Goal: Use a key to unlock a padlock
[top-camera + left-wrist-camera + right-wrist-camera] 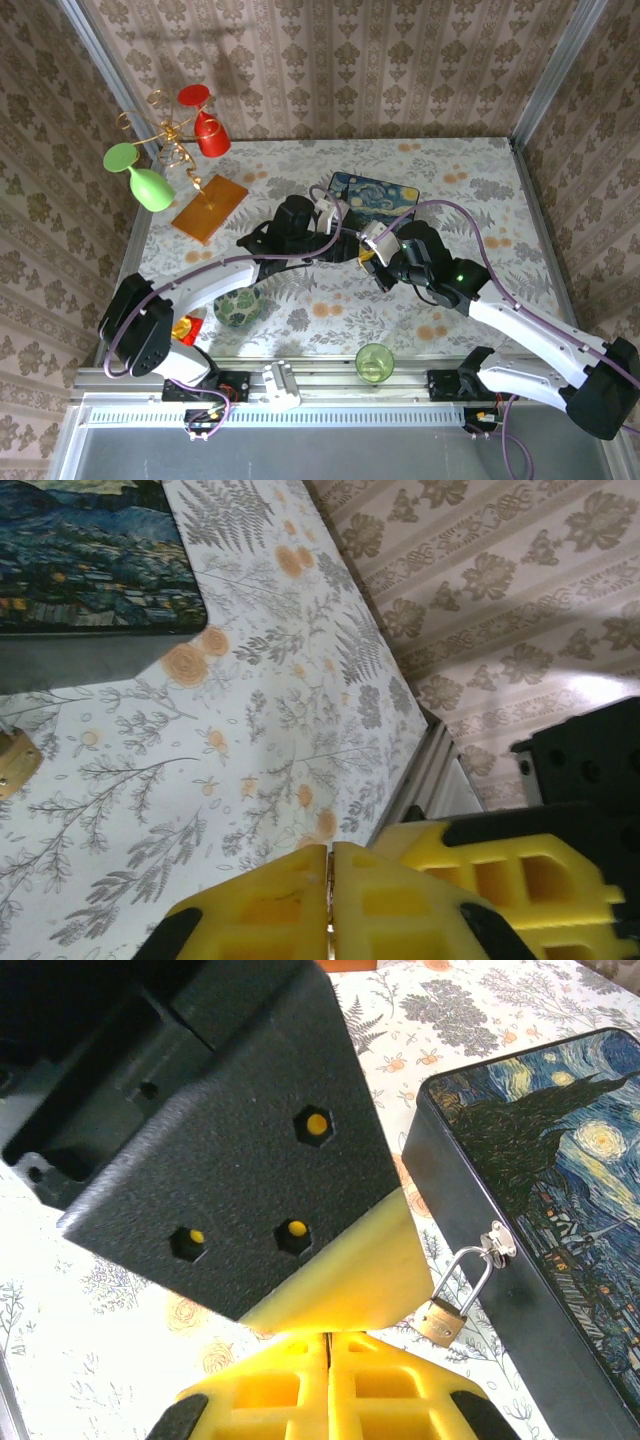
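- The left gripper (330,865) is closed, its yellow fingers pressed flat together along a thin seam. Whether anything is pinched in that seam cannot be told.
- The right gripper (328,1348) is closed too, yellow fingers meeting face to face.
- In the right wrist view, the left gripper's black body and yellow tip sit right above the right gripper's fingertips. Whether they touch cannot be told.
- The padlock (440,1318) is small and brass. Its silver shackle hangs through the hasp (497,1240) on the front wall of the starry-night box (545,1180), and its body is low against the table (450,1020).
- The padlock lies well below both gripper tips, apart from them.
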Robot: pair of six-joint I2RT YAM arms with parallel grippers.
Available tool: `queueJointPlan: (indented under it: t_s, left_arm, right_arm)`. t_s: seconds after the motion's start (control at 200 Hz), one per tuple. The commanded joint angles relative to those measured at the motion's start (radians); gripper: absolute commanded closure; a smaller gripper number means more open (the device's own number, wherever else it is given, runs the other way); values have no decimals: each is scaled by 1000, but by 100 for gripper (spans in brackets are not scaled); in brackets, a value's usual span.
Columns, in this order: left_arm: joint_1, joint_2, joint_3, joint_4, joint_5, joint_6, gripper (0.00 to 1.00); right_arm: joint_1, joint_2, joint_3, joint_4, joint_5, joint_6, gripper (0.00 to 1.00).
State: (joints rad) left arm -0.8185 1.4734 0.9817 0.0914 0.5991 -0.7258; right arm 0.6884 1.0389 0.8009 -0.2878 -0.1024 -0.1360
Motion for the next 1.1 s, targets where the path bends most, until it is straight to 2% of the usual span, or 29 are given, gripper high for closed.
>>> queueJointPlan:
  t_s: [0.0, 0.125, 0.22, 0.27, 0.29, 0.355, 0.41, 0.47, 0.545, 0.63, 0.715, 0.845, 0.99, 1.095]
  left_arm:
    - [-4, 19, 29, -54, 19, 40, 93]
    - [-2, 26, 24, -23, 27, 25, 100]
    - [2, 21, 9, 32, 33, -1, 100]
    - [7, 14, 4, 51, 33, -10, 100]
    - [8, 12, 3, 59, 33, -14, 100]
    - [17, 2, -11, 99, 34, -30, 100]
    - [26, -10, -25, 133, 32, -40, 100]
    - [37, -28, -41, 166, 23, -45, 100]
    - [49, -53, -56, 214, 22, -33, 100]
    - [53, -91, -67, 253, 7, 4, 100]
    - [54, -138, -81, 274, -24, 64, 100]
    - [55, -195, -113, 367, -34, 129, 100]
    - [50, -227, -153, 512, -14, 145, 100]
    - [40, -238, -159, 538, -12, 154, 100]
  right_arm:
    - [8, -2, -10, 38, 31, -8, 100]
    - [10, 2, -9, 35, 39, -7, 100]
    - [10, 1, -15, 41, 52, 0, 100]
    - [10, -5, -25, 54, 55, 12, 96]
    - [10, -10, -31, 61, 55, 16, 93]
    - [7, -27, -51, 80, 56, 43, 63]
    - [-4, -57, -73, 97, 38, 64, 53]
    - [-32, -103, -106, 130, -18, 103, 37]
    - [-101, -179, -152, 198, -135, 183, 26]
    - [-242, -247, -225, 360, -309, 360, 15]
    - [-336, -260, -247, 502, -489, 509, 13]
    - [-386, -197, -212, 616, -643, 633, 13]
    - [-390, -114, -219, 869, -732, 807, 16]
    - [-390, -91, -249, 1017, -745, 883, 21]
